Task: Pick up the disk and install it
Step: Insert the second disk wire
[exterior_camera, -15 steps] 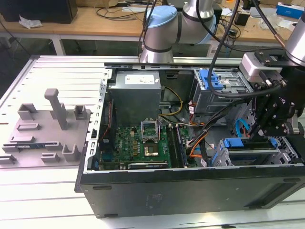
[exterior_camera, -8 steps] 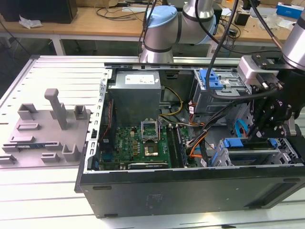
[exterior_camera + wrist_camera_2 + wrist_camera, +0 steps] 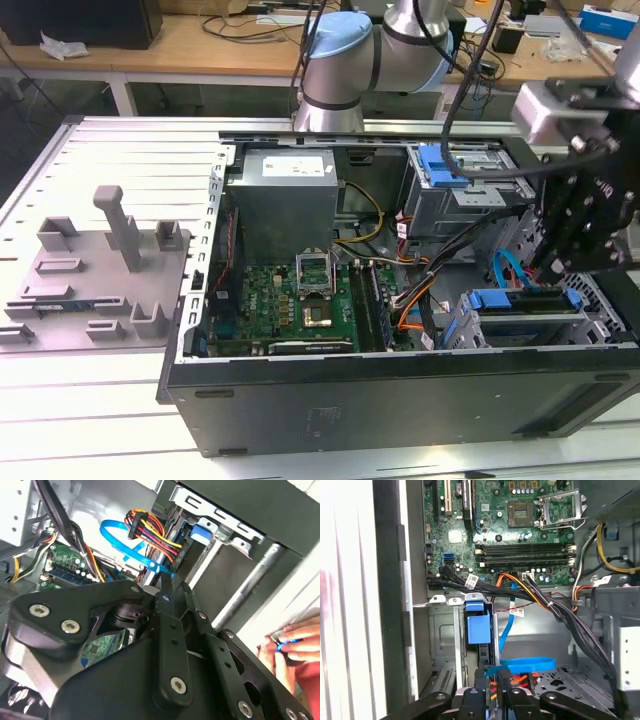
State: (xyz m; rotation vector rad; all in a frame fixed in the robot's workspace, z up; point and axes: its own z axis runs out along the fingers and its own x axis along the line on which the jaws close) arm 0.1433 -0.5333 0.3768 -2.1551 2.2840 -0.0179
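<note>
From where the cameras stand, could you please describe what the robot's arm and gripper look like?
The arm is silver-grey metal with rounded joints; one joint carries a light-blue cap, and black cables run along it. At its wrist sits a pale grey block. The gripper is a black, angular frame; in the second wrist view its flat black links are joined by round silver screws.

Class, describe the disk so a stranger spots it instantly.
Find the open black computer tower. In its near corner, the exterior view's right, under the gripper, sits the dark-edged disk in a metal cage. Two short blue tabs frame it, unlike the small blue latch.
</note>
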